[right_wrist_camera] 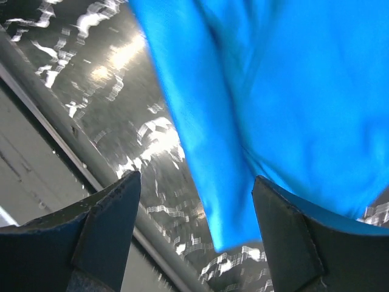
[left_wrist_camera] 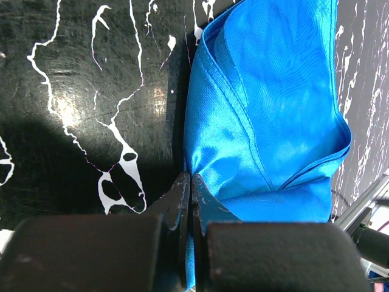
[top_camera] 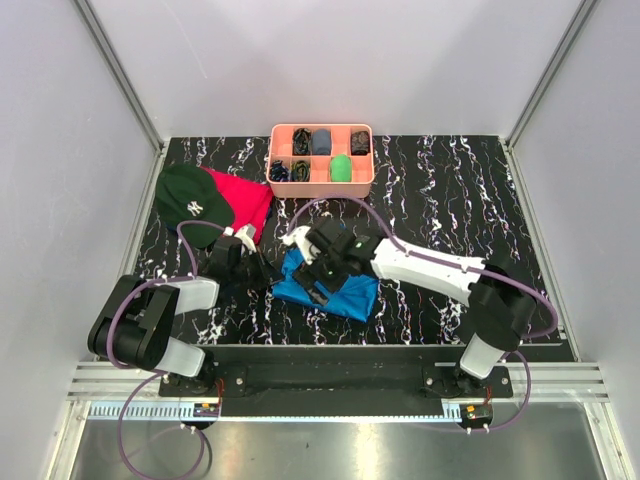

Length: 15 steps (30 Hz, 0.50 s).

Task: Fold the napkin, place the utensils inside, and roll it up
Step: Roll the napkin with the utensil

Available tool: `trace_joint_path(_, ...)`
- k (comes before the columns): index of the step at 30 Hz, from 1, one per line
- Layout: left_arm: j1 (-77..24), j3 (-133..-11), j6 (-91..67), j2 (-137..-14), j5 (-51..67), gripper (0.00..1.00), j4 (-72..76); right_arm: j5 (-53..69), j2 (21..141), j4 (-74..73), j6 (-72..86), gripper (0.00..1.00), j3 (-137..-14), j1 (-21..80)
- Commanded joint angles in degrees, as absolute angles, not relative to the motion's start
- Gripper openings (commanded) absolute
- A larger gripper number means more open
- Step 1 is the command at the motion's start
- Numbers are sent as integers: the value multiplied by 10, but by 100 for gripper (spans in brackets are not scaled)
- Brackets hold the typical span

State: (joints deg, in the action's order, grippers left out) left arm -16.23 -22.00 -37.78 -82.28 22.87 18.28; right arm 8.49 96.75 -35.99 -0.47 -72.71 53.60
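Napkin edge between left fingers

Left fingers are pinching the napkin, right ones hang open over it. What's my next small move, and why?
Probably lower the right gripper and close it on the napkin edge between its fingers. The left gripper is shut on one edge, the right holds nothing, and the napkin lies bunched; a second grip would let you fold it squarely.

Bright blue napkin, black white-veined table, pink tray, red cloth
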Motion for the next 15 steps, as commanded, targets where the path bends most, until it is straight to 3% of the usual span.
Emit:
trace_joint_path(1,-163,-218,-363,-844,210,0,127,12,987,-295,-71,82,-738,587)
trace_joint_path(15,-163,-223,-362,-850,210,0,121,48,1079,-247,-129,78,-744,599)
